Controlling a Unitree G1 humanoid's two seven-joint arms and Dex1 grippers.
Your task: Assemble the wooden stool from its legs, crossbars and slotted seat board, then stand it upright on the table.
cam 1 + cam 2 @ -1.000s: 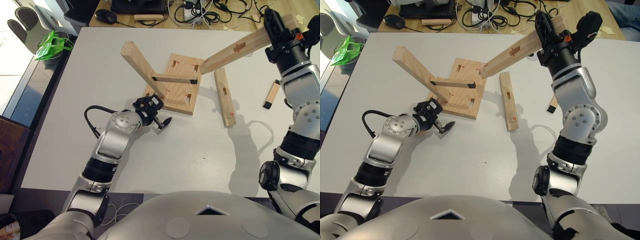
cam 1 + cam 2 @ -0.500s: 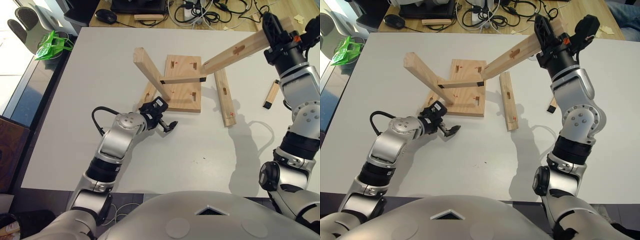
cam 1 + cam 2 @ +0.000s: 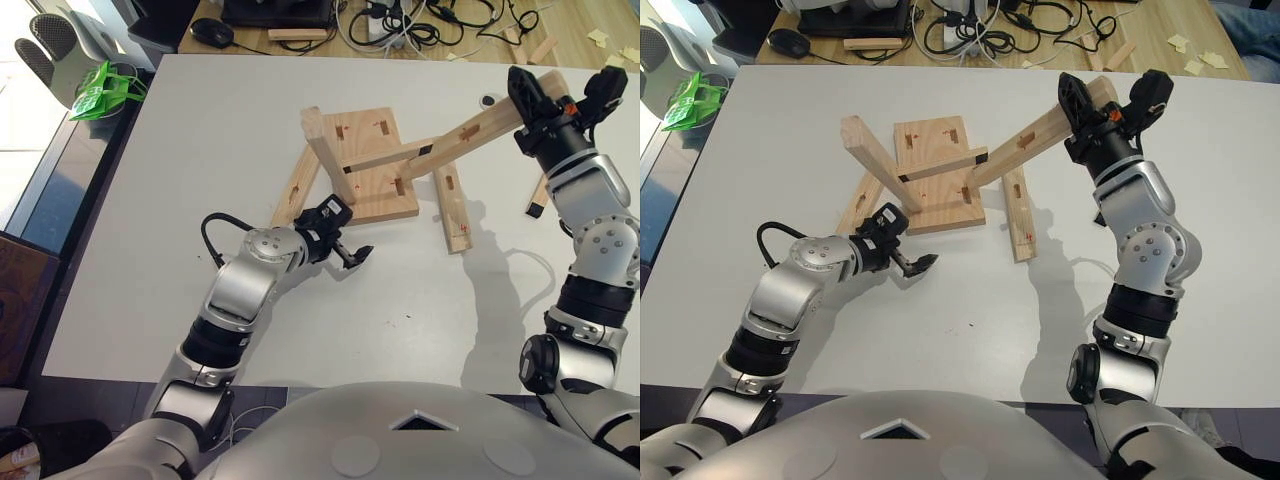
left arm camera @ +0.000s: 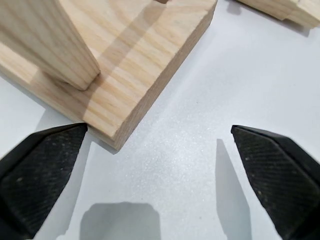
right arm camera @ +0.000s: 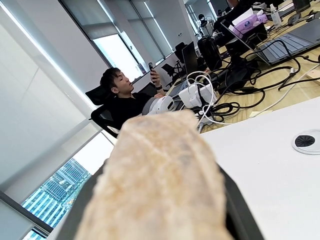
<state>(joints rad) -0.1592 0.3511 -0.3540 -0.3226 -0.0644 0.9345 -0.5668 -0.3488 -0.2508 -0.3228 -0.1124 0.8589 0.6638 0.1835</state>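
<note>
Left eye view: the flat pale wooden seat board with slots (image 3: 365, 135) lies on the white counter (image 3: 200, 130). The right claw (image 3: 562, 95) squeezes the top end of a long slanted wooden leg (image 3: 478, 127) leaning on the board.

Left wrist view: the left claw (image 4: 159, 131) is spread wide, holding nothing, just beside the board's corner.

Right wrist view: the leg's rough end sits clamped.

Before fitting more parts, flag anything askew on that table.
Yes: the free leg and the gripped leg, not yet joined by the crossbar, splay apart over the seat board rather than standing square. The right gripper holds the gripped leg's raised end. A loose leg lies beside the board.
</note>
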